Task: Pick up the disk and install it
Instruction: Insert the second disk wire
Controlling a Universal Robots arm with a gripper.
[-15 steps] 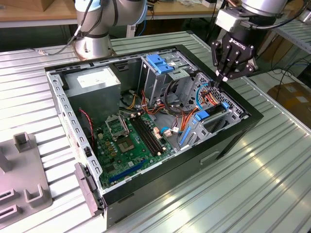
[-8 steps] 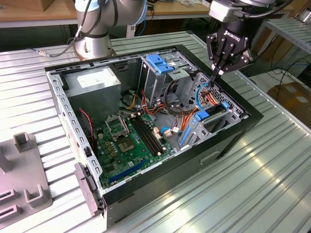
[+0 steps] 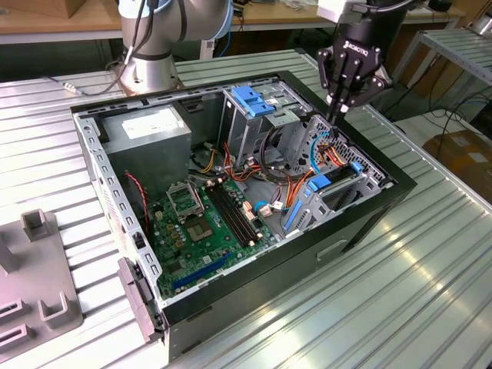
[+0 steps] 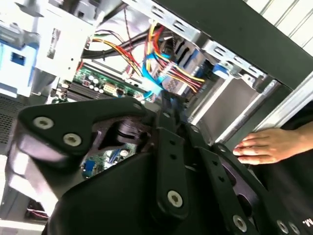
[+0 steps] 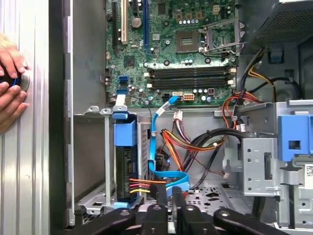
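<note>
Case: the open black metal computer case point(image 3: 361, 223) lies on its side beneath my jaws.
Disk: the grey hard drive in its bright blue plastic carrier point(image 3: 332, 187) sits slotted in the bay just below my jaws point(image 5: 124, 161).
Gripper: my black gripper point(image 3: 344, 108) hangs above the bay, fingers drawn together, gripping nothing.
Hand: a person's hand point(image 4: 266, 146) rests outside the case wall.

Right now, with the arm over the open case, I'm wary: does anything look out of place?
Yes: in both wrist views a person's hand lies just outside the black computer case's side wall, inside the arm's workspace.
</note>
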